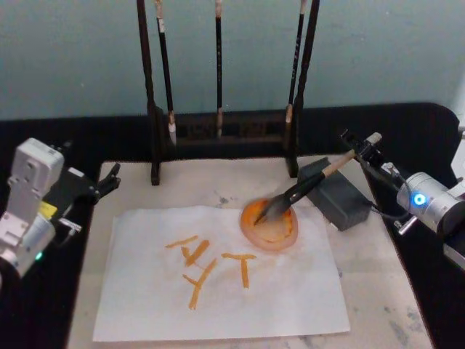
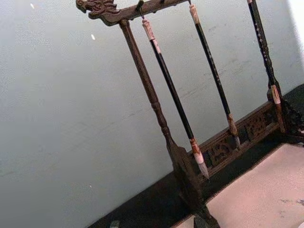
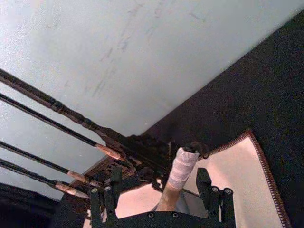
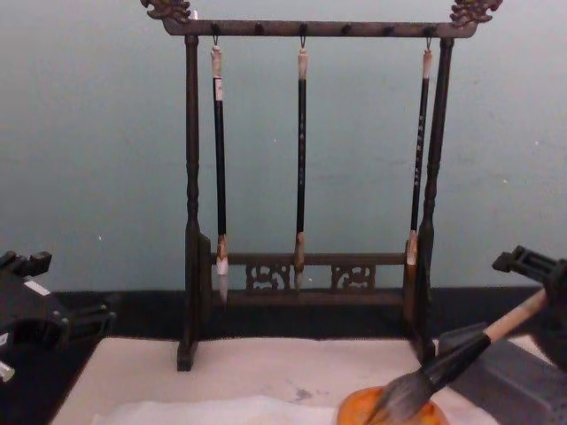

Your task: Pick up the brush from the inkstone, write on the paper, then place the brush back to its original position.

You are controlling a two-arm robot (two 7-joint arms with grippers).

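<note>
Right hand (image 1: 361, 150) sits at the right rear of the black surface (image 1: 429, 298), at the whitish taped end of the large calligraphy brush with the pale tan handle and fat grey-black tuft (image 1: 305, 190). The right wrist view shows its fingers (image 3: 209, 189) spread to either side of the handle, with a clear gap on one side, so the hand is released, not clamped. The brush lies at a slant. Its handle leans across the dark grey inkstone block (image 1: 338, 202) and its tuft rests down in the round orange dish (image 1: 275, 236) just beside the block. The dish overlaps the right rear corner of the thin bright-white paper sheet (image 1: 218, 309). The paper lies flat on the cream felt mat (image 1: 374, 280) and carries several orange brush strokes (image 1: 207, 265) near its middle. Behind the mat stands a dark carved wooden brush rack (image 4: 310, 28), with three thin black brushes (image 4: 301, 159) hanging tips down from its top bar. Left hand (image 1: 110, 178) is parked at the left edge of the mat, well apart from the paper and brush. Its fingertips stand apart in the chest view, so it is released and empty.
</note>
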